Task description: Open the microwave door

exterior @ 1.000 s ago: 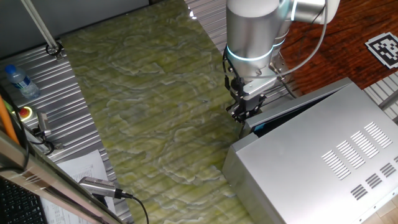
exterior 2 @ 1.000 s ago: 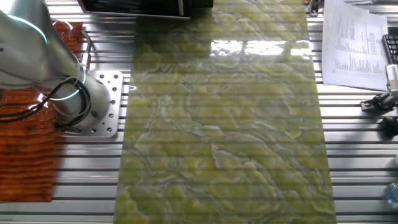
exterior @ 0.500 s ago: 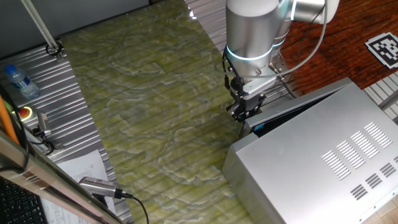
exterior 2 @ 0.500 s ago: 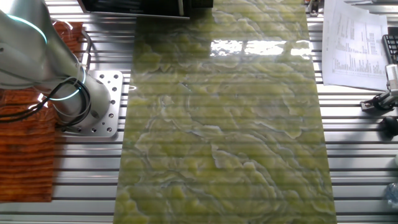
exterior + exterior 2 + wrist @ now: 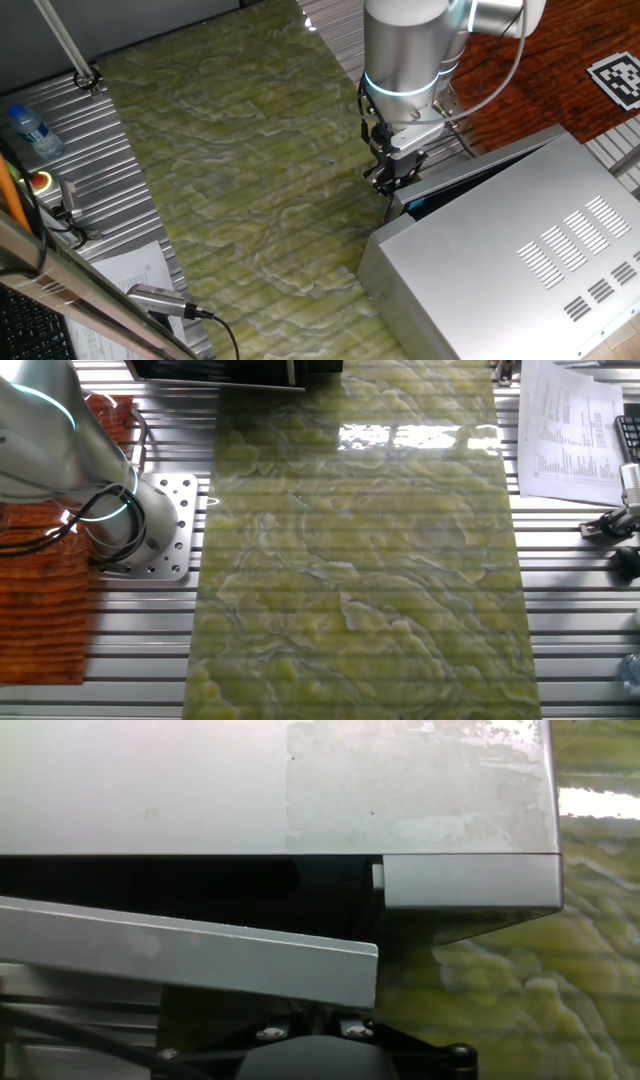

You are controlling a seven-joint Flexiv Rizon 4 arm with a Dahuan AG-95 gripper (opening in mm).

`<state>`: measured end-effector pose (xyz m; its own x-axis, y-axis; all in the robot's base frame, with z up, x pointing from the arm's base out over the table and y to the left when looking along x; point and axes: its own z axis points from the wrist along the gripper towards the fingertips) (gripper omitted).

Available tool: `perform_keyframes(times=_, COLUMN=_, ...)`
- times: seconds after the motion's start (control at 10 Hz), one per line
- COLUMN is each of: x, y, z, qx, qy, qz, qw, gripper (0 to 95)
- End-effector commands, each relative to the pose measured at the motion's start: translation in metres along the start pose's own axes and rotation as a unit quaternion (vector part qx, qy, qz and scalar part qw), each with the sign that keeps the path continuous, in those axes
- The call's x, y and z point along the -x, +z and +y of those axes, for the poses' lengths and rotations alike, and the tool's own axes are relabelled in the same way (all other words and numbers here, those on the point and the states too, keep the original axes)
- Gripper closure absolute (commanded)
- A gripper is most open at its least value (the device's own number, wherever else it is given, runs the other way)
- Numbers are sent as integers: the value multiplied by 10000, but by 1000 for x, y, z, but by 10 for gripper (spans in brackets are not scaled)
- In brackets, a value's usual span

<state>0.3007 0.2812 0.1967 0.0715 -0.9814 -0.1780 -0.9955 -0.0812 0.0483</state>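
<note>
The microwave [image 5: 500, 260] is a large silver box with vent slots at the lower right of one fixed view. Its door [image 5: 480, 165] is a thin dark strip with a silver rim, standing slightly ajar from the body. My gripper [image 5: 392, 182] hangs at the door's free left end, touching or very close to it. Its fingers are dark and small, and the jaws are set nearly closed. In the hand view the microwave top [image 5: 300, 780] fills the upper half. The door rim [image 5: 200, 955] angles out below it with a dark gap between, hiding my fingertips.
A green marbled mat [image 5: 230, 150] covers the table left of the microwave. A water bottle [image 5: 30, 130], a red button [image 5: 41, 181] and papers [image 5: 130, 270] lie at the left edge. The arm base [image 5: 110, 520] stands by an orange cloth [image 5: 40, 600].
</note>
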Motion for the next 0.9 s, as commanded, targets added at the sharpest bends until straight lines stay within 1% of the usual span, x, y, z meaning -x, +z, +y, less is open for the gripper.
perform_keyframes(times=0.1, x=-5, y=-27, z=-3, qx=-235, qy=695, qz=-658, qw=9951, gripper=0)
perform_keyframes(times=0.2, x=-6, y=-26, z=-4, qx=-289, qy=703, qz=-352, qw=9965, gripper=0)
perform_keyframes(times=0.3, x=-6, y=-26, z=-4, qx=-267, qy=728, qz=-405, qw=9962, gripper=0)
perform_keyframes(times=0.5, x=-7, y=-28, z=-3, qx=-382, qy=787, qz=-415, qw=9953, gripper=0)
perform_keyframes(times=0.8, x=-13, y=-30, z=-3, qx=-600, qy=832, qz=-270, qw=9944, gripper=0)
perform_keyframes(times=0.9, x=-16, y=-32, z=-2, qx=-656, qy=911, qz=-265, qw=9933, gripper=0)
